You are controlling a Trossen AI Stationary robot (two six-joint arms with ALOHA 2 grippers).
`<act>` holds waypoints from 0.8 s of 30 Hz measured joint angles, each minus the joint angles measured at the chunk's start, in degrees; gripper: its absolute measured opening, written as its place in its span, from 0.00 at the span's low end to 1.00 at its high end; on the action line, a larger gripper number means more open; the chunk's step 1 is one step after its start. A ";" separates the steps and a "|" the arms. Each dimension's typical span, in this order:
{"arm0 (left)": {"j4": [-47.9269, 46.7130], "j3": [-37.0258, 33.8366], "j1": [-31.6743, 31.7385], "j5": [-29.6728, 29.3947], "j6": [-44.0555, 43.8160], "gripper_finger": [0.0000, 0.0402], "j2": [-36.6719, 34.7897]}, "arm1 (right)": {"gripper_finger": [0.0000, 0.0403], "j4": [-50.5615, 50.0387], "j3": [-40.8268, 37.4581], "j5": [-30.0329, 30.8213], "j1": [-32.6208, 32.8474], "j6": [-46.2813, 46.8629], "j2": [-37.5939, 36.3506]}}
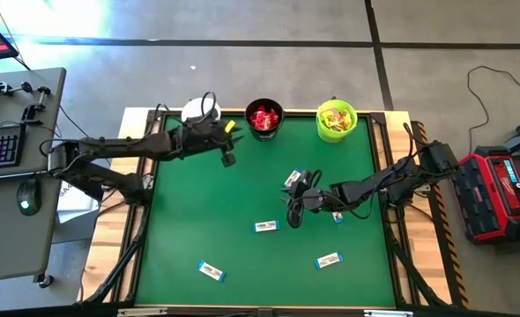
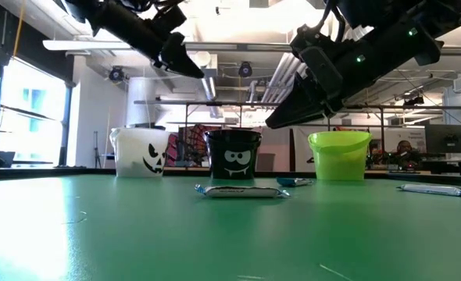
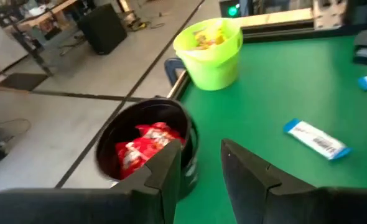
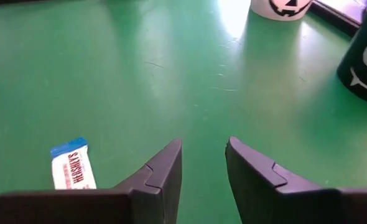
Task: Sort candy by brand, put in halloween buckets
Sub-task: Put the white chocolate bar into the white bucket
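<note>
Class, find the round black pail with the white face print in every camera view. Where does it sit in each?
High view: black pail, top centre, red packets inside.
Low view: centre.
Left wrist view: lower left.
Right wrist view: right edge.
Shared landmark: lime green pail beside it.

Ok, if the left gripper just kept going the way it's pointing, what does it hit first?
Probably the black bucket holding red candy: it sits right ahead of the left gripper, whose jaws stand empty and apart. Depth is unclear, so it could skim the rim.
</note>
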 joint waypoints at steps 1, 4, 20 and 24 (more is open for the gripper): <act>0.88 -0.47 -0.84 -0.02 -0.49 0.27 0.00 | 0.28 0.00 0.00 0.70 0.00 0.17 0.00; 0.89 -0.85 -3.01 -0.86 -4.08 0.27 0.02 | 0.28 -0.02 0.00 1.84 0.00 0.09 0.00; 12.77 -5.82 -14.57 -3.13 -7.19 0.17 0.31 | 0.29 -0.56 0.00 2.17 0.00 -0.81 -0.02; 20.76 -11.03 -15.31 -3.27 -7.92 0.14 0.33 | 0.29 -0.88 0.00 2.17 0.00 -0.81 -0.02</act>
